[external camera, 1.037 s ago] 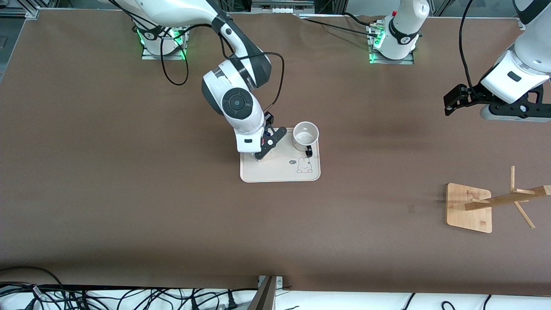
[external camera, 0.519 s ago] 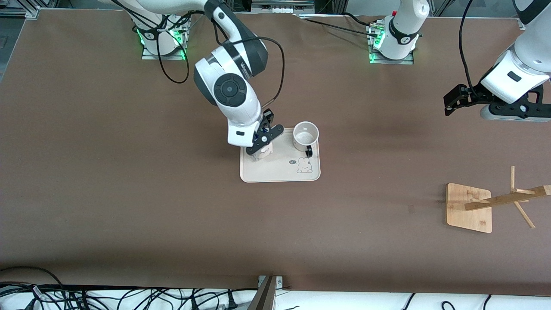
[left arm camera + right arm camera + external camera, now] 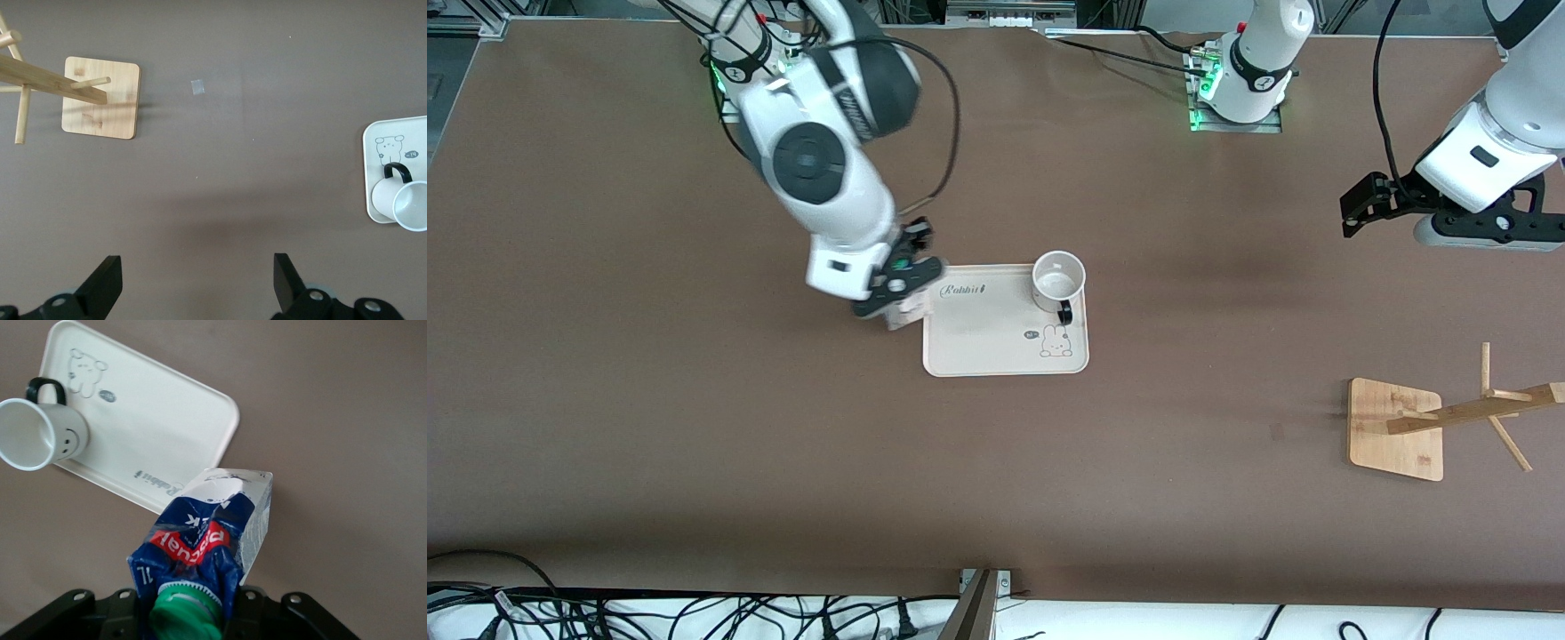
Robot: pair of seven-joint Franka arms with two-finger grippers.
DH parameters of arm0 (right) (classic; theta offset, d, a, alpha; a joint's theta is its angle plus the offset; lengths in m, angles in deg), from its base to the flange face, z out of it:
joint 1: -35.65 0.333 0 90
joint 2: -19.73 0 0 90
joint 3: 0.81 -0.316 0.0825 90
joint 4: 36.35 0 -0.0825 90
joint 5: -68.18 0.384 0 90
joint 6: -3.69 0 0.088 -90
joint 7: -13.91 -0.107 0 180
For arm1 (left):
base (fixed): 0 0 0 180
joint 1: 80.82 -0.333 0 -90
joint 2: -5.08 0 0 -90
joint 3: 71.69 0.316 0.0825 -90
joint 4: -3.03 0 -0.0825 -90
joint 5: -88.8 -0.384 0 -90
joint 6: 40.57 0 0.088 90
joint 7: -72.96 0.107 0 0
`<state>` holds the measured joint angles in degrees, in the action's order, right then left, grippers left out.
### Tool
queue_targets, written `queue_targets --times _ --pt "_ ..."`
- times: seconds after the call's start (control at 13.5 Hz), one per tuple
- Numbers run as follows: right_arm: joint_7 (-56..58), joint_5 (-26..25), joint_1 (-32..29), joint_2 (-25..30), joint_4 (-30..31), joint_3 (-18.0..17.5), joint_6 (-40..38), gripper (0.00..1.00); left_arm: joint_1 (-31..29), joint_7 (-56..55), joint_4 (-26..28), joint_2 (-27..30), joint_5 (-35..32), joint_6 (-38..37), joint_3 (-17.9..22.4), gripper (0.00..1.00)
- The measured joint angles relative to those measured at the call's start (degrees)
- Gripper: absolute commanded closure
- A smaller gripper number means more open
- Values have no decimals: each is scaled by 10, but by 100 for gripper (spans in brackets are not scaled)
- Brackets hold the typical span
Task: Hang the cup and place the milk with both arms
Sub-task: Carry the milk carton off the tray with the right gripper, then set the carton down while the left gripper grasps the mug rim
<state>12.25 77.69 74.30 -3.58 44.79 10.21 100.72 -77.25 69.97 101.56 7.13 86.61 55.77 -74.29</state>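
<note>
Right gripper (image 3: 896, 298) clamps the milk (image 3: 207, 533) over the tray's (image 3: 996, 356) edge, mid-desk; cup (image 3: 1058, 280) on the tray. Left gripper (image 3: 193, 283) waits open; rack (image 3: 1400, 427) near its end.

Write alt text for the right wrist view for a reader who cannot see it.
The right gripper holds the milk, a blue and white carton with a green cap, in the air over the brown table beside a corner of the cream tray. On the tray stands the cup, empty, with its smiley face showing.

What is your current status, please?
Right gripper shut on milk, over tray edge. Left gripper open, waiting. Cup on tray.
</note>
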Motion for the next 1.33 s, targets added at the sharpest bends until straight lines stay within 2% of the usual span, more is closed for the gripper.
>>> queue_targets --times 0.37,0.52,0.74,0.96,1.33 --pt "-19 26 -11 44 0 175 -70 69 24 2 -30 -42 3 -8 -8 0" --pt "-19 35 -15 44 5 226 -89 69 43 -9 -32 -47 5 -11 -19 0" --pt "-18 35 -44 37 18 241 -112 69 66 -69 -32 -77 5 -3 -45 0" --pt "5 35 -72 30 46 243 -123 69 96 -195 -33 -128 6 55 -77 0" --pt "23 35 -78 31 111 259 -90 69 199 -406 -34 -211 5 163 -88 0"
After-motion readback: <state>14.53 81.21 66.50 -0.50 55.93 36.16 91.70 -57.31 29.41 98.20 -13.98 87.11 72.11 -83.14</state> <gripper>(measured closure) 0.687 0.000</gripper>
